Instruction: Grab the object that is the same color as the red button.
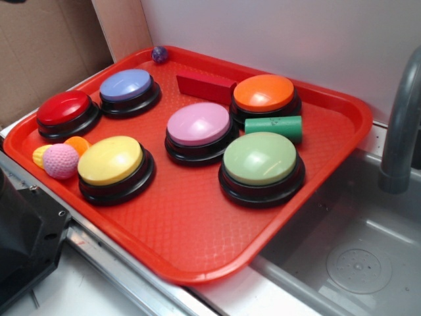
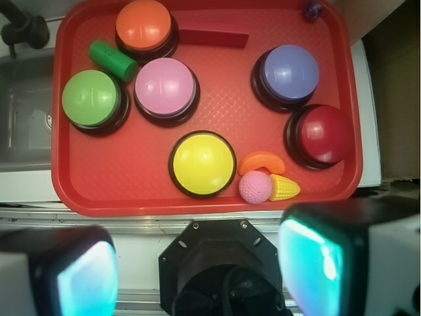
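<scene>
Still well away from the glossy orange dome button [image 2: 144,25], your wide-open, empty pincer [image 2: 197,263] could nudge it later when reaching for the flat dark-red block [image 2: 214,37].

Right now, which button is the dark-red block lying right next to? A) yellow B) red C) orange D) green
C: the dark-red block lies at the back of the tray right beside the orange button, with the red button far off at the opposite side; the wrist view shows the same pairing.
</scene>
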`<state>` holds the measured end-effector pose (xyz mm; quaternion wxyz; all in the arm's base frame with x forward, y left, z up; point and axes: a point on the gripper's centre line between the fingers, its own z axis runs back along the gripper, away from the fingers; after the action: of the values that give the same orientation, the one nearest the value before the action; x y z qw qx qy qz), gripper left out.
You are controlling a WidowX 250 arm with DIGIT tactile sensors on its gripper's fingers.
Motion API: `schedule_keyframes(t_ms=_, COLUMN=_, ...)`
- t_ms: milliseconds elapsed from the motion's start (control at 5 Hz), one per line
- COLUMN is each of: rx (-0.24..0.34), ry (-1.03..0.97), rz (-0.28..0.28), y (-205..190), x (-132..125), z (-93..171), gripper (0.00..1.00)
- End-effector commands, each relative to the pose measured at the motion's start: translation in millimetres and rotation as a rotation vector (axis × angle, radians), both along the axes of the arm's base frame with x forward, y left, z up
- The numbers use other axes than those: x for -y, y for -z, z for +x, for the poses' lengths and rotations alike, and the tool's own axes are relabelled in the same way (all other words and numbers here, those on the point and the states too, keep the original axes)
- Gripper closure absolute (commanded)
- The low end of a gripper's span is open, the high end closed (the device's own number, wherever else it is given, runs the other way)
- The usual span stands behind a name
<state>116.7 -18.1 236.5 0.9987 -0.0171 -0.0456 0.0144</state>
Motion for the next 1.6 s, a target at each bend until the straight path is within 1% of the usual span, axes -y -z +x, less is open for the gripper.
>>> schedule_keyframes(t_ms=0, rx=0.0, ry=0.0, rz=0.0, y=0.0, x=0.0, z=0.0, gripper=0.0)
schedule_keyframes(t_ms=200, rx=0.007, ry=0.083, rz=0.015, y=11.6, x=-5.0, z=29.0, gripper=0.0)
schedule_keyframes(t_ms=400, rx=0.03, ry=0.238, rz=0.063, y=27.4, x=-11.7, z=65.4, gripper=0.0)
schedule_keyframes(t_ms=600, rx=0.067, ry=0.394, rz=0.057, y=45.3, x=-19.5, z=93.3, gripper=0.0)
schedule_keyframes(t_ms=800, rx=0.097, ry=0.6, rz=0.004, y=81.8, x=-24.2, z=136.4, gripper=0.0)
schedule_keyframes(t_ms=1000, rx=0.147, ry=0.737, rz=-0.032, y=106.2, x=-25.7, z=163.0, gripper=0.0)
schedule_keyframes(t_ms=1200, rx=0.173, ry=0.858, rz=-0.02, y=128.9, x=-29.4, z=184.5, gripper=0.0)
schedule_keyframes(t_ms=1400, rx=0.227, ry=0.944, rz=-0.048, y=145.3, x=-31.1, z=197.6, gripper=0.0)
